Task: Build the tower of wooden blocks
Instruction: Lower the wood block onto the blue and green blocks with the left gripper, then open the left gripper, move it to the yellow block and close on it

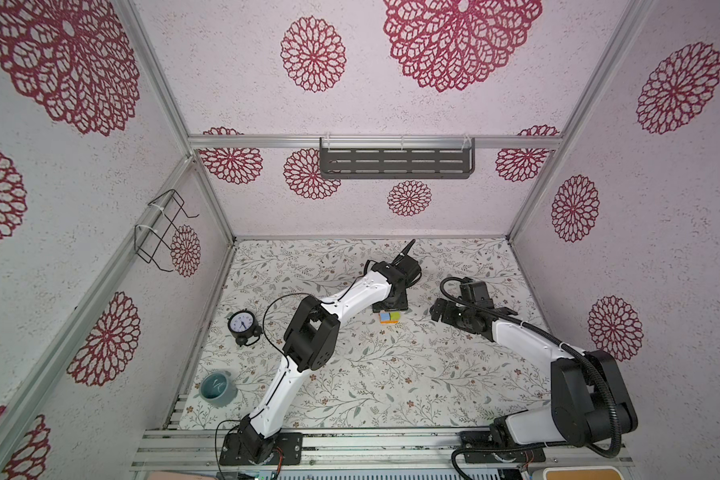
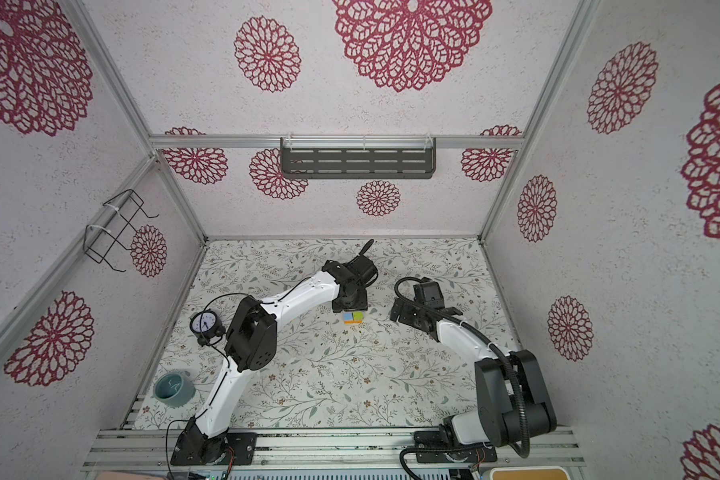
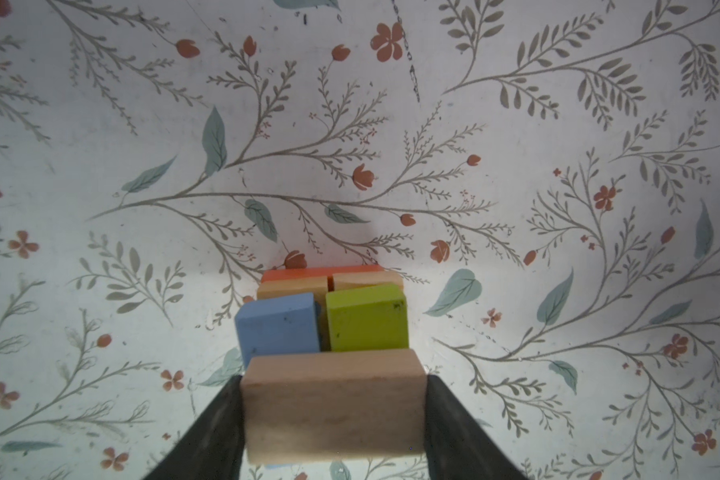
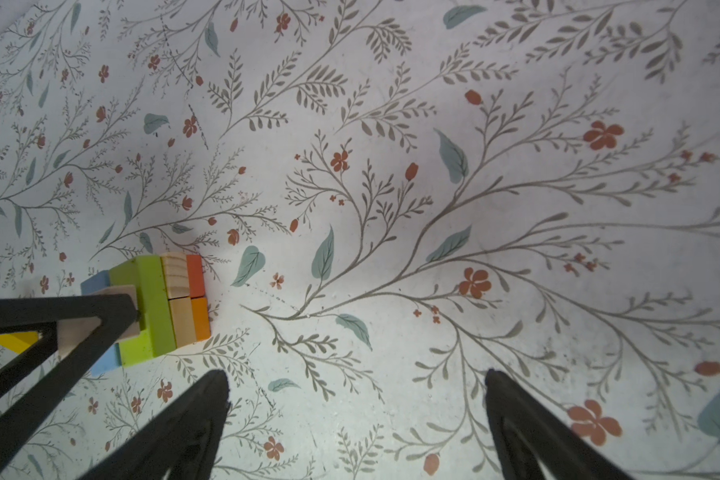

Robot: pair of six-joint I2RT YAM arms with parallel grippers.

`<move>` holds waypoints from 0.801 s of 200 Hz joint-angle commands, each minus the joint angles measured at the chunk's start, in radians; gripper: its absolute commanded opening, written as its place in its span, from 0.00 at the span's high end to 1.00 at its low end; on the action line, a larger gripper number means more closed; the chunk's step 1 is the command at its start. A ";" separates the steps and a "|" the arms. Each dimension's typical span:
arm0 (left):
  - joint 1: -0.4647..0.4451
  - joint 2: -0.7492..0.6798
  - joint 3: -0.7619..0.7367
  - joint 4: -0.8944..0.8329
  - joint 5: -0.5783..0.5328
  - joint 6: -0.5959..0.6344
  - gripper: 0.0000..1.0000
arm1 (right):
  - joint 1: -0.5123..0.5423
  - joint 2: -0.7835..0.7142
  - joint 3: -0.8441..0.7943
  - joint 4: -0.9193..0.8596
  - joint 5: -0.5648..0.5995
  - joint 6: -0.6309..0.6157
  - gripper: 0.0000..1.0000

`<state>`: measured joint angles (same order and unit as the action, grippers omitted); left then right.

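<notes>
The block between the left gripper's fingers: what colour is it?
The block is plain tan; the left wrist view shows it best.

Overhead pair, close wrists; shared tower point(image 3: 366, 320)

Enclosed by pale walls point(image 1: 246, 83) printed with crimson rosettes, fitted with a dark slotted shelf point(image 1: 395, 156) at the back and a wire rack point(image 1: 159, 230) at left, above a leaf-patterned desk point(image 1: 391, 382).

We'd call this a robot lab cell dressed like a home: aluminium frame rails point(image 1: 267, 142), white wall panels with crimson flower medallions point(image 1: 312, 54), leafy floral-print tabletop point(image 1: 391, 374), round black alarm clock point(image 1: 242, 323), white-and-black robot arms point(image 1: 281, 388) bolted at its front edge.
</notes>
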<state>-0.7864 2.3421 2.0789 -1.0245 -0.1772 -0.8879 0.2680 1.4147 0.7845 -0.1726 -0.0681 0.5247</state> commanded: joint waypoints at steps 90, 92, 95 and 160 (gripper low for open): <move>0.007 0.003 0.056 -0.029 -0.044 -0.013 0.12 | -0.006 -0.037 -0.004 0.020 -0.023 -0.006 0.01; 0.007 0.003 0.059 -0.033 -0.048 -0.013 0.12 | -0.006 -0.037 -0.004 0.019 -0.023 -0.007 0.01; 0.007 0.001 0.065 -0.037 -0.053 -0.011 0.10 | -0.006 -0.037 -0.002 0.017 -0.024 -0.011 0.01; 0.050 -0.212 -0.060 -0.037 -0.162 0.022 0.04 | -0.006 -0.073 0.027 -0.037 -0.001 -0.055 0.01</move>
<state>-0.7727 2.2772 2.1086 -1.0630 -0.2790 -0.8768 0.2676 1.3979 0.7792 -0.1898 -0.0822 0.5056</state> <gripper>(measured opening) 0.972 0.989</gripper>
